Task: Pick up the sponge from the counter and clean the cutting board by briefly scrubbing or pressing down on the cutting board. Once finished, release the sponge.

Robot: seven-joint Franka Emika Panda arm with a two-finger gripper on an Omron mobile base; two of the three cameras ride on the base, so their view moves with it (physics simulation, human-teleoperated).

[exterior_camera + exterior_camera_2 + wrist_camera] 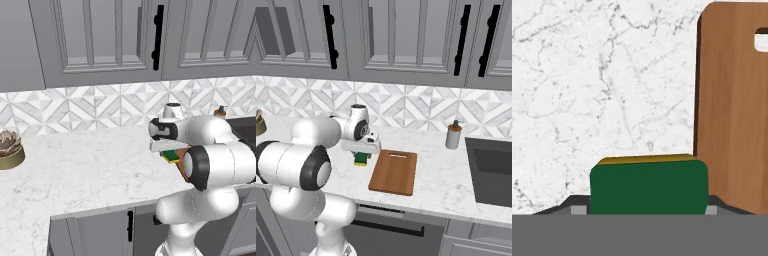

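The white arm's two-finger hand (361, 152) is reaching down over the small rectangular sponge with dark green top and yellow base (648, 186), its fingers gripping the block. The sponge is held up just beside the flat reddish-brown wooden cutting board (394, 171), above the white marble-patterned desk (85, 170).

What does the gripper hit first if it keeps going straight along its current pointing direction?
Probably the counter: the sponge is held directly between the gripper fingertips, green top facing the camera. Below it is the counter. The cutting board lies off to the side, out of line.
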